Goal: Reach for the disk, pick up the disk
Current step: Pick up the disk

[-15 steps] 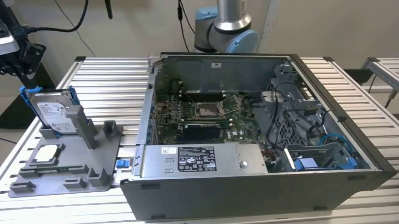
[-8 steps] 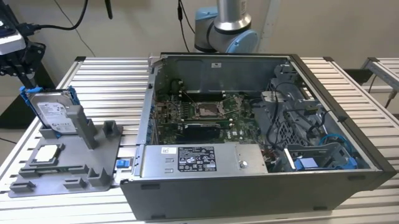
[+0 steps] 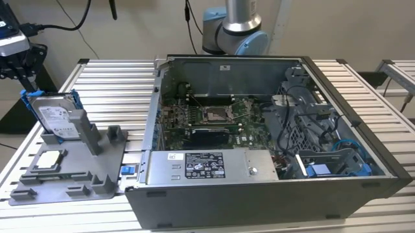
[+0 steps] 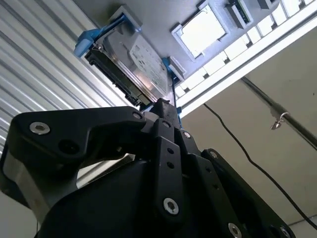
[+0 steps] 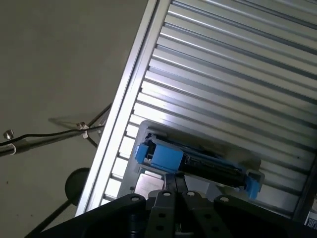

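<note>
**Claw closed just above the upright disk**

I see the ribbed metal counter [image 3: 116,87] spanning the exterior view. The open computer case [image 3: 259,206] lies on it, taking most of that view's right. Behind the case stands the base of the arm [image 3: 234,26]. Inside the case, along its near wall, sits a long grey box [image 3: 207,167] with a black-and-white sticker.

On the exterior view's left, beside the case, a grey moulded tray [image 3: 104,160] rests on the counter. The disk [image 3: 55,119] stands on edge in a slot at the tray's far end, tilted back a little, label side facing the exterior camera, blue rails [image 3: 26,104] along its sides. In the first wrist view I look down on its thin edge [image 5: 198,163].

The claw [image 3: 23,77] hangs just above the disk's upper corner on the side away from the case. In the first wrist view its fingers [image 5: 168,182] are drawn together with nothing between them. I cannot tell whether the tips touch the rail.

A small square chip [image 3: 48,160] lies flat in the tray, near the disk's foot.
</note>
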{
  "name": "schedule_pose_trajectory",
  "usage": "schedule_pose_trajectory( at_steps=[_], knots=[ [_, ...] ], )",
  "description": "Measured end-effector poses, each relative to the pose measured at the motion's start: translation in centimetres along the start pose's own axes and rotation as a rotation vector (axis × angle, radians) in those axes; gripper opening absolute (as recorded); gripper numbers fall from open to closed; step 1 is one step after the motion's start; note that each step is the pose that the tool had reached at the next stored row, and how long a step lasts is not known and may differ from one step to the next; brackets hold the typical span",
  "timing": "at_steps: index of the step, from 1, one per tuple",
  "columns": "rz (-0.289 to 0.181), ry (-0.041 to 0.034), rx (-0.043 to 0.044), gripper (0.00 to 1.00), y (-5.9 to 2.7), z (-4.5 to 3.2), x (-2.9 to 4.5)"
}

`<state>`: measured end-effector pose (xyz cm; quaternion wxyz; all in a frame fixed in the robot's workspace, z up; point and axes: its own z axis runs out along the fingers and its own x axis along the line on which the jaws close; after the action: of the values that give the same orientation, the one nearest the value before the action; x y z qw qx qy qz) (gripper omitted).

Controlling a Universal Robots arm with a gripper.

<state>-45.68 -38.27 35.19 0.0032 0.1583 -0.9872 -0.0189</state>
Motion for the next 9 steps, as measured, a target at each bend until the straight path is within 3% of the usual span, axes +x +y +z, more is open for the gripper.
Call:
schedule_pose_trajectory(
  at_steps=[9],
  knots=[
    [-0.022,0.0008,0.0001,0.0,0.0,0.0,0.0]
  ],
)
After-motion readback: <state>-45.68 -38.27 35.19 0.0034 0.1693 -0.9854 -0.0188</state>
